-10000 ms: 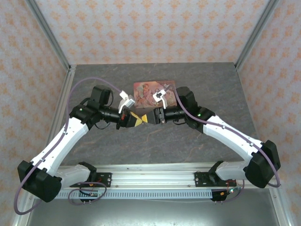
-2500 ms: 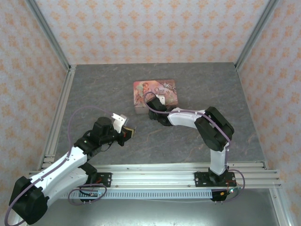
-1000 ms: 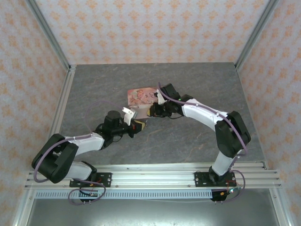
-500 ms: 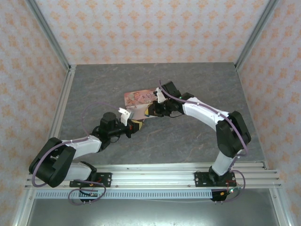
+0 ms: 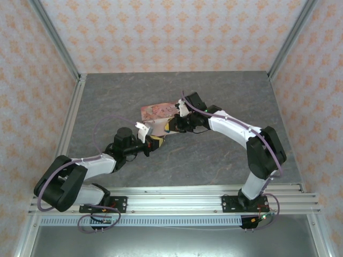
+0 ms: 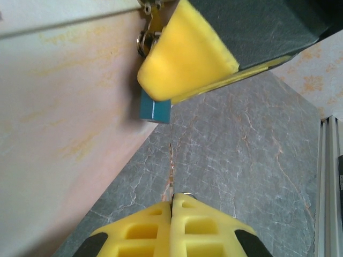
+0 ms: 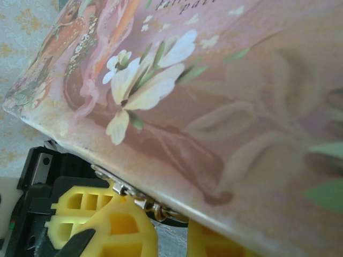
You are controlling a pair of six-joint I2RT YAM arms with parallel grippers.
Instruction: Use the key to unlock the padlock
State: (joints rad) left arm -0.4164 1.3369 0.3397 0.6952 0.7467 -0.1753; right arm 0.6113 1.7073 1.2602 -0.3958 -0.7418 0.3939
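Though blurred, left claw point(image 6: 172, 200) seemingly pinches key point(image 6: 171, 172).

I'm running a lab robot cell: aluminium frame posts point(image 5: 53, 37) at 11 and 1, wallpapered panels point(image 5: 171, 32), mounting rail point(image 5: 171, 206) at 6.

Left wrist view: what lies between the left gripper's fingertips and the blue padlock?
In the left wrist view, the thin key, edge-on, runs from the shut left gripper up toward the padlock; grey table lies behind it.
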